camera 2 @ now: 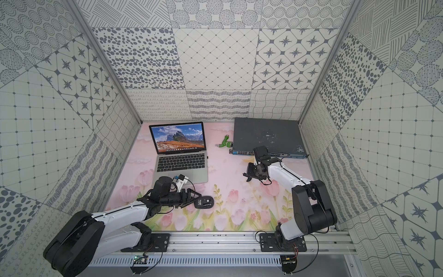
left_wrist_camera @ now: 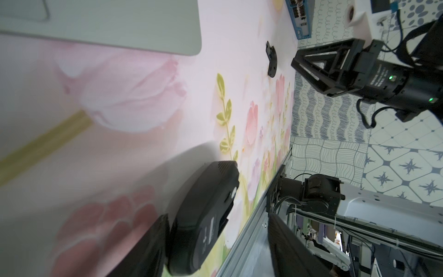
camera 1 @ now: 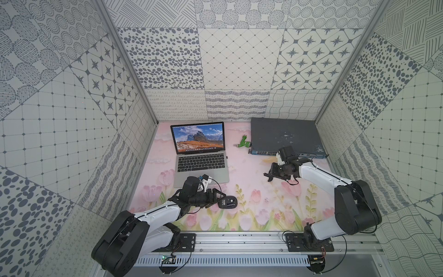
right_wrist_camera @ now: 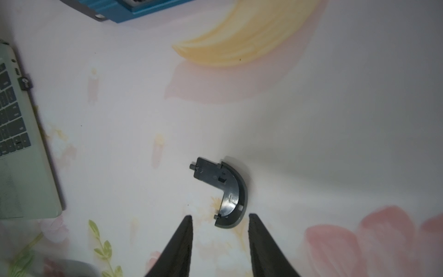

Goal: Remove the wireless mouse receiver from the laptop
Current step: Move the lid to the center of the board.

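We see the jaws of the right gripper [right_wrist_camera: 220, 215] standing apart over the pale pink flowered worktop [right_wrist_camera: 335, 124]. Taking the way they point as twelve o'clock, a dark grey curved plastic cover [right_wrist_camera: 226, 189] lies flat at twelve, its near end between the tips. At nine lies the silver-grey laptop with black keys [right_wrist_camera: 26, 172]. At ten a tiny black stub receiver [right_wrist_camera: 26, 84] sits against the laptop's side edge. A blue-fronted box [right_wrist_camera: 143, 8] shows at eleven.
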You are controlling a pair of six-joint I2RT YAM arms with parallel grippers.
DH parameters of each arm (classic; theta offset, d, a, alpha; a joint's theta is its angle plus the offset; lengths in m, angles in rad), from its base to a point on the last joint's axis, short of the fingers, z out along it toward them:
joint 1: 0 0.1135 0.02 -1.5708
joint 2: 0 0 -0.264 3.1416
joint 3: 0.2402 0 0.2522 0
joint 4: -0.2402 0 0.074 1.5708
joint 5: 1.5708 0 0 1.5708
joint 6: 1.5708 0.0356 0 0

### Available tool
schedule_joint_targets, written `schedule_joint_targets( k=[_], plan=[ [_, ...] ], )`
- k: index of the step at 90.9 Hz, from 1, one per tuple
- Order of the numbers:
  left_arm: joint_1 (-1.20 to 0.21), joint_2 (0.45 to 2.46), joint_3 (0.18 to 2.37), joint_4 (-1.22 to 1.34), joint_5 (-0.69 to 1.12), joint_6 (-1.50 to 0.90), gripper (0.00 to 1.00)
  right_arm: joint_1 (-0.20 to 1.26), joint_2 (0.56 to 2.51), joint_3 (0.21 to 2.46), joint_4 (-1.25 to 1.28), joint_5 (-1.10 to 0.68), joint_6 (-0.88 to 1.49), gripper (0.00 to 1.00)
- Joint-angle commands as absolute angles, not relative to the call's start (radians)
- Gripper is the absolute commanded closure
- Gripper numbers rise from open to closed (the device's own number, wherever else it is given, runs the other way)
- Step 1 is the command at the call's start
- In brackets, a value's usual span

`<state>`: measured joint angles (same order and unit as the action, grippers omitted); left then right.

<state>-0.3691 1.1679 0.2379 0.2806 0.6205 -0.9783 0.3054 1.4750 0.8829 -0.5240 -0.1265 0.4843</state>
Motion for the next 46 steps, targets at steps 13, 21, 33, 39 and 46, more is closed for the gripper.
schedule_joint_targets(
  k=[13, 21, 33, 39, 46],
  plan=[
    [-0.371, 0.911, 0.432, -0.240, 0.307, -0.811, 0.22, 0.388, 1.392, 0.918, -0.523, -0.237, 0.394, 0.53],
    [-0.350, 0.821, 0.524, -0.381, 0.153, -0.753, 0.20, 0.489, 1.416, 0.979, -0.511, -0.241, 0.265, 0.50],
    [-0.254, 0.889, 0.676, -0.504, -0.024, -0.655, 0.20, 0.592, 1.517, 1.104, -0.486, -0.296, 0.026, 0.44],
    [-0.142, 0.973, 0.715, -0.473, 0.018, -0.640, 0.21, 0.624, 1.595, 1.166, -0.463, -0.367, -0.167, 0.37],
    [-0.024, 1.064, 0.729, -0.339, 0.146, -0.545, 0.20, 0.632, 1.717, 1.266, -0.483, -0.411, -0.369, 0.34]
  ],
)
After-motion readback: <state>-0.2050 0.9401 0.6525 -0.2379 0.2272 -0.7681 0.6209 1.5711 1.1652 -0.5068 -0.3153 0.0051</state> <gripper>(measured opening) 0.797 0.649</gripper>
